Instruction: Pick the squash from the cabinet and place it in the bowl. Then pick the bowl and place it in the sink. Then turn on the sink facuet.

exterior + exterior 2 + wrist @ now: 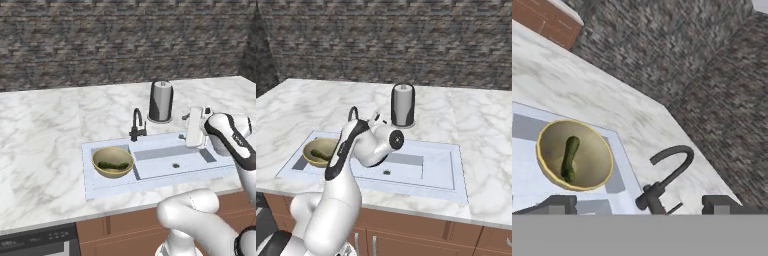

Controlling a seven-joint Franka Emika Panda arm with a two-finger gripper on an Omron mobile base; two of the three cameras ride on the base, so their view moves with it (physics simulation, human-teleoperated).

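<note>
Stone wall (125, 40), dark and rough, runs along the back of the scene. White marble surface (45, 130) spreads wide below it, with reddish-brown cabinet fronts (421, 227) under its front edge. Sink (165, 160), a pale shallow rectangular basin, is set into the surface near the front edge; a small drain shows in its floor. Robot arm (230, 137) reaches in from the right side over the right part of the sink, forearm raised above the basin.

Grey cylindrical canister (160, 101) stands upright on the surface behind the sink, well apart from the arm. Bowl (113, 161), yellowish-tan and round, sits upright at the left end of the sink, inside the rim. Black faucet (137, 125) with an arched spout stands at the back rim of the sink, just behind and to the right of the bowl; in the hand view it is nearer (664, 182), with a thin lever at its base, and the bowl lies beyond it (574, 155).

Hand (637, 204) hovers above the sink, aimed toward the faucet; its two dark fingertips (557, 204) stand far apart with nothing between them, so it is wide open and holds nothing. Faucet base sits between the fingertips in the hand view; contact cannot be told.

Squash (568, 159), small, dark green, slightly curved, lies inside the bowl on its bottom.
</note>
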